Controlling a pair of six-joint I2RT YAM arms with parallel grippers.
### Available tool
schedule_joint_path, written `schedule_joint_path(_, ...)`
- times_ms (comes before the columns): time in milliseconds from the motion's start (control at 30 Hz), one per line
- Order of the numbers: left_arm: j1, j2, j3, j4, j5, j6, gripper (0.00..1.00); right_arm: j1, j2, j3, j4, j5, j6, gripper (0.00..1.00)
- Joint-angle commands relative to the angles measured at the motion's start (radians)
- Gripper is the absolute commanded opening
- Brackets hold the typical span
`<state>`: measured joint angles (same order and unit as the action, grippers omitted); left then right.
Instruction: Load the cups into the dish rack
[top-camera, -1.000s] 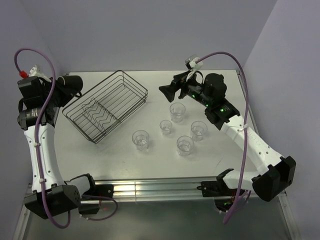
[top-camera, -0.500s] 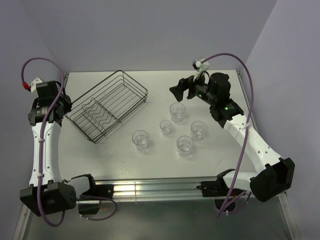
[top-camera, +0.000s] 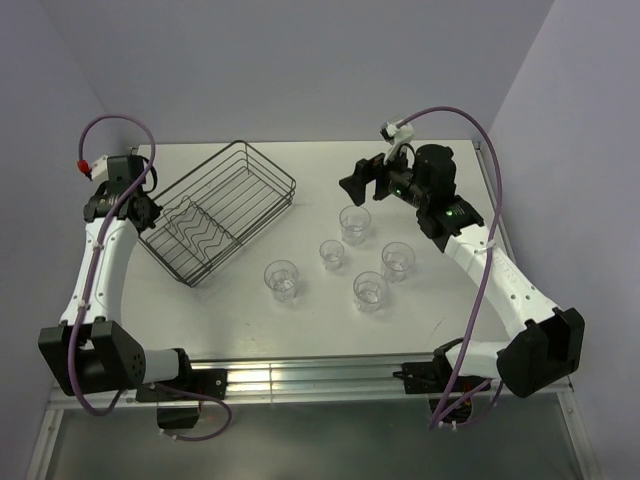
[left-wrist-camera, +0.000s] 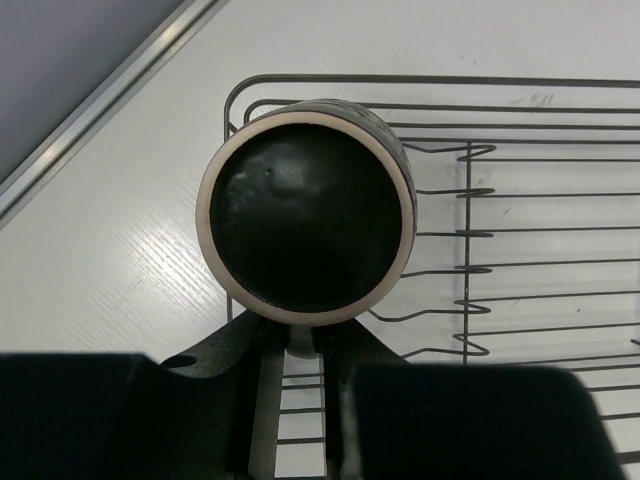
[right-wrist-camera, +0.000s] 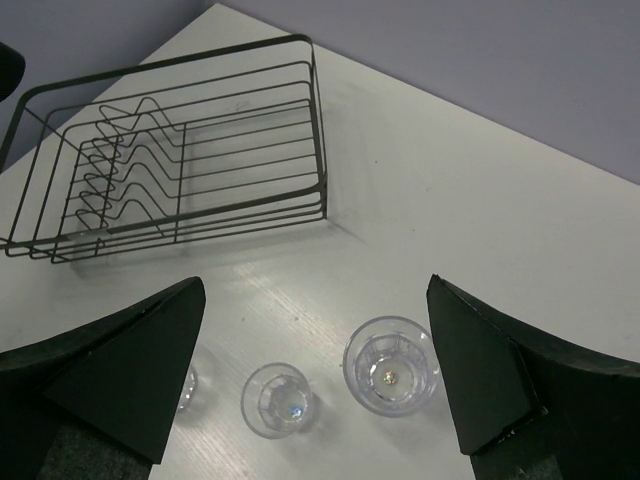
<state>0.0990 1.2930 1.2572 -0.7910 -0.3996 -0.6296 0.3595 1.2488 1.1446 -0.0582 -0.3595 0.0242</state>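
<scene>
My left gripper (top-camera: 141, 207) is shut on the dark brown mug (left-wrist-camera: 305, 210), pinching its handle, and holds it over the left end of the black wire dish rack (top-camera: 215, 210). In the left wrist view the mug's dark base with a cream rim faces the camera, with the rack (left-wrist-camera: 520, 200) below it. Several clear ribbed glasses stand upright on the table right of the rack, the farthest (top-camera: 354, 222) and the nearest to the rack (top-camera: 281, 279) among them. My right gripper (top-camera: 352, 185) is open and empty, above and just behind the farthest glass (right-wrist-camera: 390, 365).
The rack (right-wrist-camera: 180, 160) holds only its wavy dividers. A smaller glass (right-wrist-camera: 278, 400) stands left of the one under my right gripper. The table's raised edge (left-wrist-camera: 110, 95) runs close behind the rack's left end. A metal rail (top-camera: 320, 375) borders the near edge.
My left arm has lowered and turned the mug, bringing it over the rack's left end. My right gripper has shifted slightly to the right.
</scene>
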Motion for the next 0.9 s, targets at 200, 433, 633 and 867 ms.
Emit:
schedule_joint_path(200,-0.002,0.083,0.010,0.038,0.007,-0.035,0.00,-0.021,0.000,0.035,-0.006,-0.009,-0.049,1.00)
schedule_joint_path(433,-0.002,0.120,-0.001,0.049,0.016,-0.028,0.00,-0.031,0.009,0.037,-0.009,-0.019,-0.049,1.00)
schedule_joint_path(633,-0.002,0.144,-0.013,0.059,0.031,-0.028,0.00,-0.037,0.005,0.032,-0.015,-0.029,-0.049,1.00)
schedule_joint_path(867,-0.002,0.190,-0.012,0.067,0.051,-0.025,0.00,-0.045,0.003,0.026,-0.019,-0.033,-0.049,1.00)
